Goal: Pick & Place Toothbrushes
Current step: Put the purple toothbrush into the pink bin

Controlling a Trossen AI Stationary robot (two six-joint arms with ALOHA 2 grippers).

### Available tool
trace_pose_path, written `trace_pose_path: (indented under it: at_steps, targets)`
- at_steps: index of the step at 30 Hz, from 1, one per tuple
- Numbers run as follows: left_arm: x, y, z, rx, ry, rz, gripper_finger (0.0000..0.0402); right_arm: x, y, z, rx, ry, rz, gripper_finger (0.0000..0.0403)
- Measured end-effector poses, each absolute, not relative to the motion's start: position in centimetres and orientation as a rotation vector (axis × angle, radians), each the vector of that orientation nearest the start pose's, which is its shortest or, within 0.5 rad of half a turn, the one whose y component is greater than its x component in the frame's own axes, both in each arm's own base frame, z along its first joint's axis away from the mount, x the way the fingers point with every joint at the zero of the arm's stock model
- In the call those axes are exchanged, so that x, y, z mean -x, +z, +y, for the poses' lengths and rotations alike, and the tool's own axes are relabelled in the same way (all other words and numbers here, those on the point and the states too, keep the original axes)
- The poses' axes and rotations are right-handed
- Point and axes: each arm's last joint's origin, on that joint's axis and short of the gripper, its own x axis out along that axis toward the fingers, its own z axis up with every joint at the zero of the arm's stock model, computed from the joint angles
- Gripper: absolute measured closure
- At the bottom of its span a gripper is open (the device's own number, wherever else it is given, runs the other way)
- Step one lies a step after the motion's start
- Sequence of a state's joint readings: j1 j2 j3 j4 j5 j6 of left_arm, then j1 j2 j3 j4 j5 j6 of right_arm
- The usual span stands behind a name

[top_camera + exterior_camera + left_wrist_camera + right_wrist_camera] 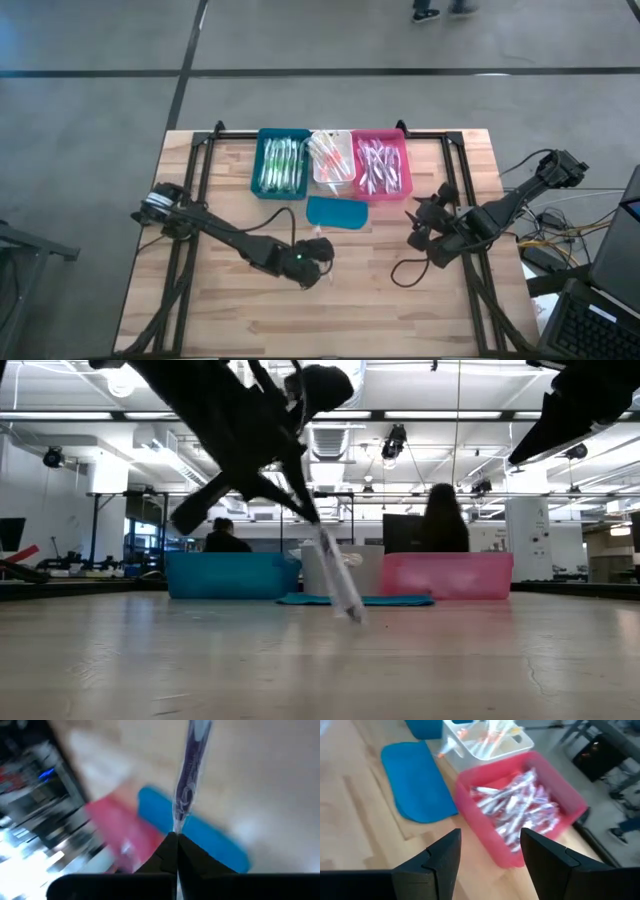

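The wooden surface (240, 310) carried three bins in a row along its far edge: a blue bin (282, 163) of green-accented toothbrushes (283, 165), a white bin (332, 160) of orange-accented ones, and a pink bin (380, 165) of pink-accented ones. A flat teal lid-like piece (337, 212) lay on the wood just in front of the white and pink bins.

The left arm reached in from the left edge to the middle of the surface, in front of the teal piece. The left gripper (176, 838) was clamped together on one end of a single wrapped toothbrush (189, 780). In the low view that toothbrush (336, 582) hung tilted from the gripper, its lower end just above the wood or touching it; which, I could not tell.

The right arm sat at the right side of the surface. The right gripper (490, 851) had its fingers (447, 857) spread apart and held nothing, pointing toward the pink bin and the teal piece.

Two people showed in the room beyond the bins.
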State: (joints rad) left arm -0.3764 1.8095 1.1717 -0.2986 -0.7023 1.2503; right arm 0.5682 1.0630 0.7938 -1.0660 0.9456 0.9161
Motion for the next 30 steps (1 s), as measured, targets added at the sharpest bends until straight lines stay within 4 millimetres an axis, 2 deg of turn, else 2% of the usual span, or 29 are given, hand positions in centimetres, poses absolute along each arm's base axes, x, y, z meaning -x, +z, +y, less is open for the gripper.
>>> trace_pose_path:
  at_steps: [4,9,18,26,30]
  targets:
    - [-35.4,19.8,-11.8,-1.813,-0.101,0.951,0.0401,-15.6,24.3,7.2,0.066,-0.648,0.68,0.0206]
    - [-36.5,21.1,-11.7,-1.9,-0.005,0.873,0.0401,-16.4,24.5,7.7,0.053,-0.599,0.633,0.0218]
    - [-38.1,23.4,-10.9,-1.976,0.149,0.751,0.0401,-17.4,24.6,8.6,0.009,-0.465,0.604,0.0232]
    - [-38.9,24.0,-8.7,-1.974,0.213,0.763,0.0401,-18.4,24.8,9.4,0.005,-0.324,0.542,0.0212]
    - [-39.1,24.3,-8.3,-1.984,0.226,0.747,0.0401,-18.7,25.0,9.6,0.012,-0.295,0.511,0.0202]
